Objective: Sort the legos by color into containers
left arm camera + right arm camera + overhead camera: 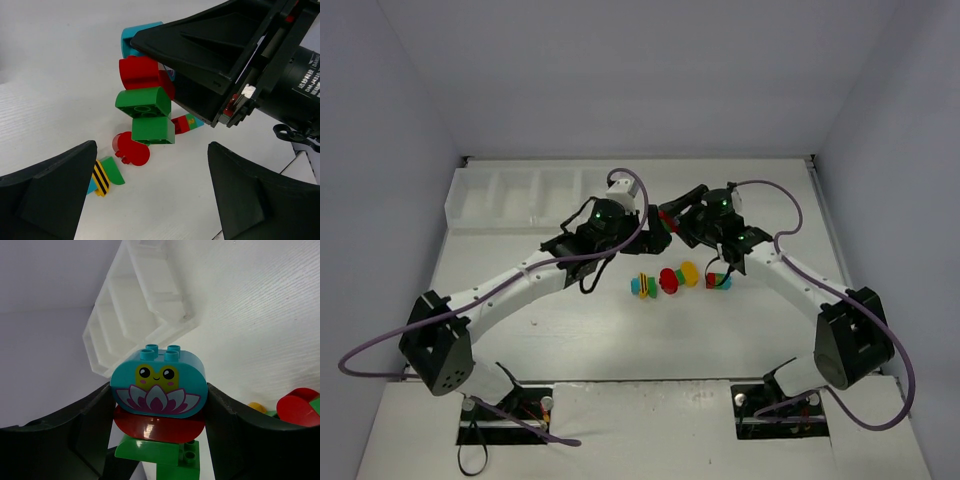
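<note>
right gripper (159, 394): pinching the stack (145, 107) by its cyan brick (159, 382), one finger on each rounded end. You hold it off the table (570, 330), about mid-table and a little toward the far edge.
left gripper (151, 150): spread wide and holding nothing. Its fingers stand either side of the stack's green end, apart from it.
stack: the cyan brick is in the right gripper's grasp. Under it comes a rounded red piece (137, 70), then two green bricks (152, 129) at the free end.
handling: expect it to be light, stiff and glossy, so likely slippery on the curved faces. The joints are probably only a friction fit.
where to hold: take the green bricks across their flat sides, close to the red joint. Avoid the rounded tops.
risk: a skewed pull may split the wrong joint or twist the cyan brick out of your right fingers.
loose legos (669, 280): a short row on the table, nearer the near edge than the grippers.
tray (460, 200): at the far left corner.
</note>
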